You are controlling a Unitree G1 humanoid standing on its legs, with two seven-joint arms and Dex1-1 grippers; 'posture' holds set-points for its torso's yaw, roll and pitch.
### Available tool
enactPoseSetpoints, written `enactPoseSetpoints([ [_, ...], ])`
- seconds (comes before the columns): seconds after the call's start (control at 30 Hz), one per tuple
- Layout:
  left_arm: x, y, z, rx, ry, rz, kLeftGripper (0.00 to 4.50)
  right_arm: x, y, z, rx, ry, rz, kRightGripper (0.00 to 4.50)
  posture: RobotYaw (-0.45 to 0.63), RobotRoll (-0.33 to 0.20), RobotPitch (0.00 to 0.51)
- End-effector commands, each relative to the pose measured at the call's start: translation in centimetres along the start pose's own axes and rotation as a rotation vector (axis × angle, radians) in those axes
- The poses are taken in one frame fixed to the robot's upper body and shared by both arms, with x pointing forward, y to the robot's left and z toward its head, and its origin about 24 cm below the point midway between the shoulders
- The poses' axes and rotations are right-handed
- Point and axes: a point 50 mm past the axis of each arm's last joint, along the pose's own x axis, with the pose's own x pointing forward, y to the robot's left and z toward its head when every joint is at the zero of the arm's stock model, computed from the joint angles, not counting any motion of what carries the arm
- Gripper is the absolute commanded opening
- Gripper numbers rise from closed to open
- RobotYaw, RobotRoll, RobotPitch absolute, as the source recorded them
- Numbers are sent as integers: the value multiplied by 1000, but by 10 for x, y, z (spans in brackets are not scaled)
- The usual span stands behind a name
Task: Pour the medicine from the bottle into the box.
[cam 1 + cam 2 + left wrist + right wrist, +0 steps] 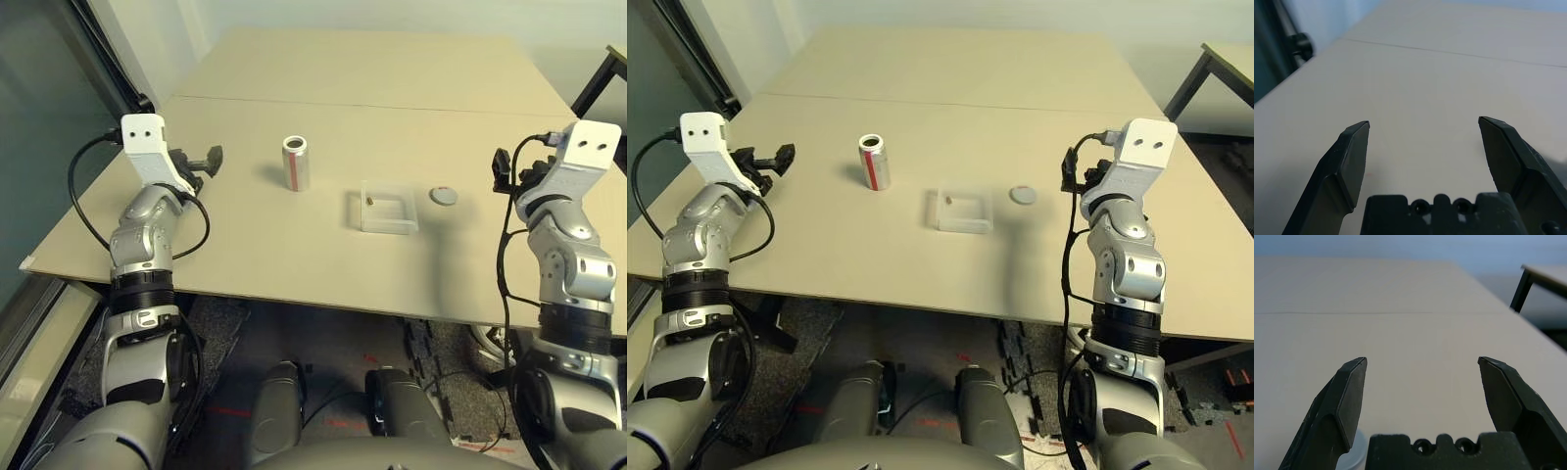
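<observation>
The tan worktop (294, 245) carries everything, with the box as landmark. Both arms sit back at the sides: the left pincer (1422, 142) and the right pincer (1420, 379) are spread wide, holding nothing. The bottle (296, 163) stands upright, uncapped, well left of the box (388, 211), and looks light, stiff and smooth; taking it around its middle should suit tipping. The cap (443, 196) lies just right of the box. A dark speck inside the box is probably the medicine (369, 201).
</observation>
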Motion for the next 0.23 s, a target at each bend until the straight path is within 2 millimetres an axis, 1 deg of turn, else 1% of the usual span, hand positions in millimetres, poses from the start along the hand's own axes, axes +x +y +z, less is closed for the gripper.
enactPoseSetpoints([
  [0.03,3,14,-6,14,-12,19,4459,-1,-5,-3,-32,-28,-11,4500,61,0,106],
  [0.1,4,19,-9,16,-11,30,4459,-1,-7,-3,-49,-42,-9,4500,51,0,112],
  [0.23,5,27,-16,35,8,55,4459,-3,-12,-2,-7,-63,-65,4500,44,0,117],
])
